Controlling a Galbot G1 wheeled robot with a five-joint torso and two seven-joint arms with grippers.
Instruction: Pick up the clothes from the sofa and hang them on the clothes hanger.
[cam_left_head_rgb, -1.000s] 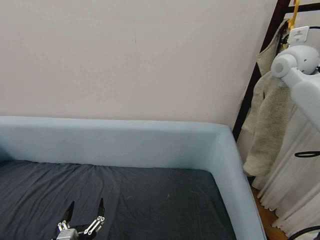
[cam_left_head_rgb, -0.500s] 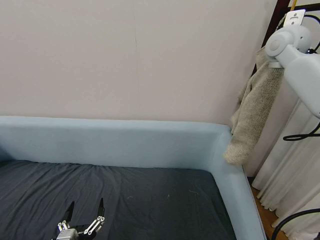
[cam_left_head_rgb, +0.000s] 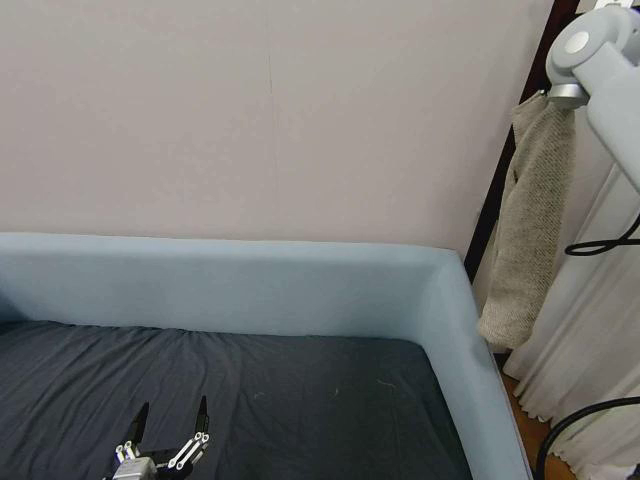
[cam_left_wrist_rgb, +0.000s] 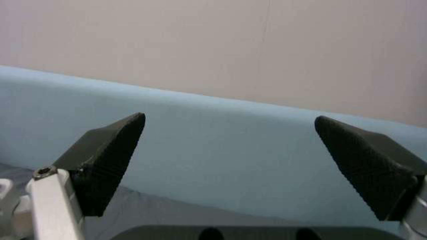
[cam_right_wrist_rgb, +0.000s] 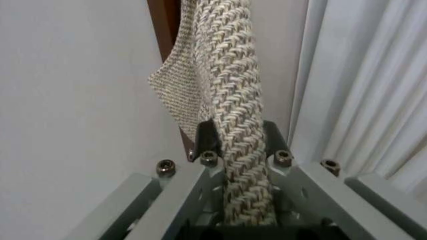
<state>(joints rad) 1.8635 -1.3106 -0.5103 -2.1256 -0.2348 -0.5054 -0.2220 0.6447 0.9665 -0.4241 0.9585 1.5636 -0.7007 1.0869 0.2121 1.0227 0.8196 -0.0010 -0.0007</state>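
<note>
Our right gripper (cam_right_wrist_rgb: 235, 137), clamped on the knit sweater (cam_left_head_rgb: 525, 220), sits high beside the rack post (cam_right_wrist_rgb: 163, 25) — garment hanging straight down — our left gripper (cam_left_head_rgb: 173, 405) open, far from that post.

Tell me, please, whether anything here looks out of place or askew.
The knitted garment hangs bunched into a narrow strip from the right gripper, up beside the curtain, not spread out. The left gripper hovers open over the sofa. Nothing else stands out.
</note>
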